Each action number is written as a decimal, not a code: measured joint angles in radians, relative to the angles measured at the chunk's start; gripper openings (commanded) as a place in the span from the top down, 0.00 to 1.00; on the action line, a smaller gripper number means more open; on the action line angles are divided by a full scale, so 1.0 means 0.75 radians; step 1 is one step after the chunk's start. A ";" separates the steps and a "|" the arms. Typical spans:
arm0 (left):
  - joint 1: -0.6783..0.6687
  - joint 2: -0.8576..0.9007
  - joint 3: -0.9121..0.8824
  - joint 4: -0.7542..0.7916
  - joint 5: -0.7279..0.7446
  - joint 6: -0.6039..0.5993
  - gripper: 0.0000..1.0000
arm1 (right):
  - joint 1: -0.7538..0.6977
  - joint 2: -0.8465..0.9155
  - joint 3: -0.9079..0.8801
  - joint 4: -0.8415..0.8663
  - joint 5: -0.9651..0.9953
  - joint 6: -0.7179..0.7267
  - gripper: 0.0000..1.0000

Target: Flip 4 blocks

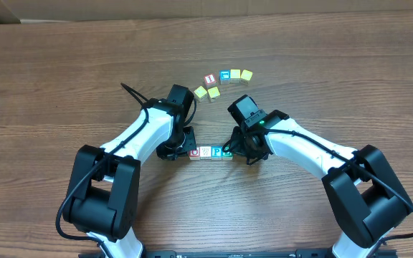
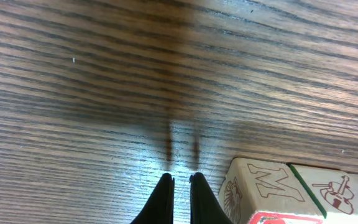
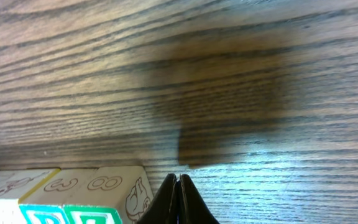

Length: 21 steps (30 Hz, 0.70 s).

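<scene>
Four blocks lie in a tight row on the table: red "O", whitish one, blue "P", green "Z". My left gripper is shut and empty, its tips on the table just beside the row's red end. In the left wrist view the left gripper stands left of the red block's "M" side. My right gripper is shut and empty at the green end. The right wrist view has the right gripper just right of the green block.
Behind the row sits a loose arc of other cubes: two yellow ones, a red "1" cube, a blue cube and two more yellow ones. Bare wood lies all around.
</scene>
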 measured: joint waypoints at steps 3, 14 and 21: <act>0.000 0.000 0.000 0.000 0.013 0.026 0.96 | 0.000 0.000 -0.001 0.000 -0.011 -0.010 0.96; 0.004 0.000 0.000 0.001 0.097 0.136 0.96 | 0.001 0.000 -0.013 0.007 -0.077 -0.037 0.96; 0.030 0.000 0.000 0.000 0.111 0.142 0.96 | 0.001 0.000 -0.013 0.021 -0.147 -0.099 0.96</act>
